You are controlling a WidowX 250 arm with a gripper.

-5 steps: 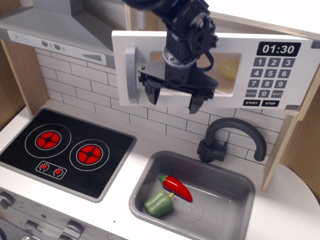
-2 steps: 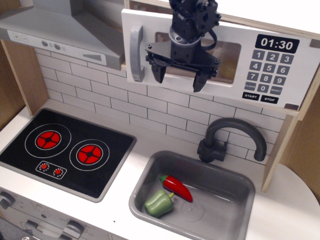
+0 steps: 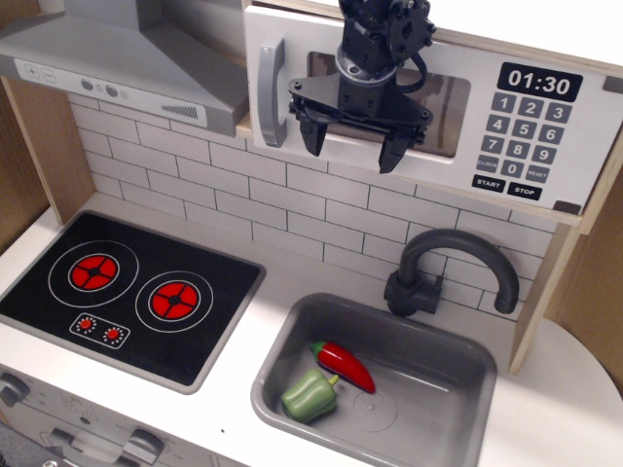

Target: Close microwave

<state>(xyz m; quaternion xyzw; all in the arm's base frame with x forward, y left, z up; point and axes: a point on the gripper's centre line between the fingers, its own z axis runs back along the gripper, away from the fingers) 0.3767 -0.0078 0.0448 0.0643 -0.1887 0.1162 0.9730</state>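
While the gripper (image 3: 355, 144) hangs spread and empty against the door window, the microwave (image 3: 428, 107) sits high on the far wall, right of the range hood (image 3: 117, 58), door nearly flush.

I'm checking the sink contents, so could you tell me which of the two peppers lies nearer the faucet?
The red chili pepper; it lies behind the green bell pepper, closer to the black faucet.

You get even, fairly bright, soft light from above, with no hard glare. The grey slanted range hood (image 3: 127, 58) casts a soft shadow onto the white brick-tile wall (image 3: 175, 165) under it, and the grey metal sink basin (image 3: 458, 389) shows only a dull sheen. Focus is slightly soft throughout.
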